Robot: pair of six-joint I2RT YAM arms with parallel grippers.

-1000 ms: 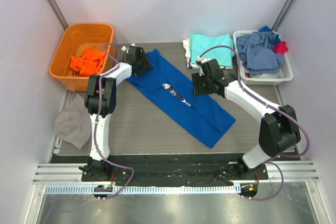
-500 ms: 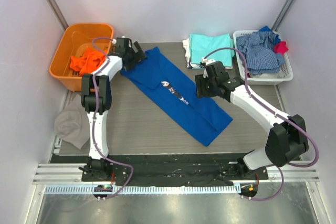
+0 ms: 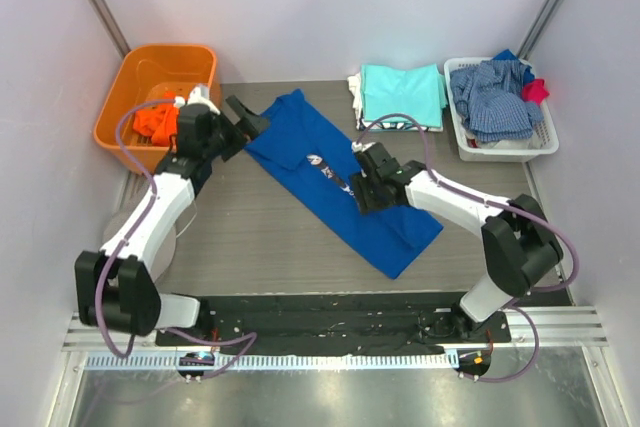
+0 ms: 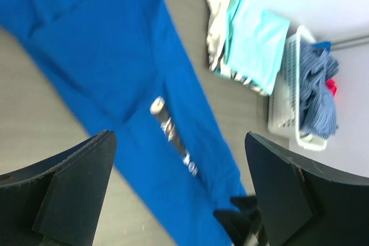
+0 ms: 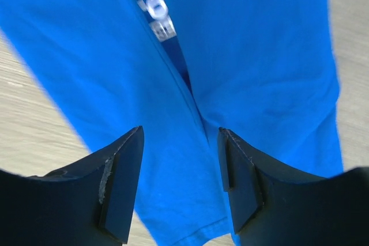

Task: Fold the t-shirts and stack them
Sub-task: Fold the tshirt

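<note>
Now | grey wood-grain table (image 3: 260,237), pale walls (image 3: 330,7) | blue t-shirt (image 3: 295,142) flat | left gripper (image 4: 179,142) wide, right gripper (image 5: 180,142) parted, empty

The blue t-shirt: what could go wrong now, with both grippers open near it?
1. The right gripper hangs open over the overlapped edge of the blue t-shirt; a pinch there may catch only the top layer and pull the fold apart.
2. The left gripper is open beside the far end, so the cloth may slide when the right one pulls.
</note>
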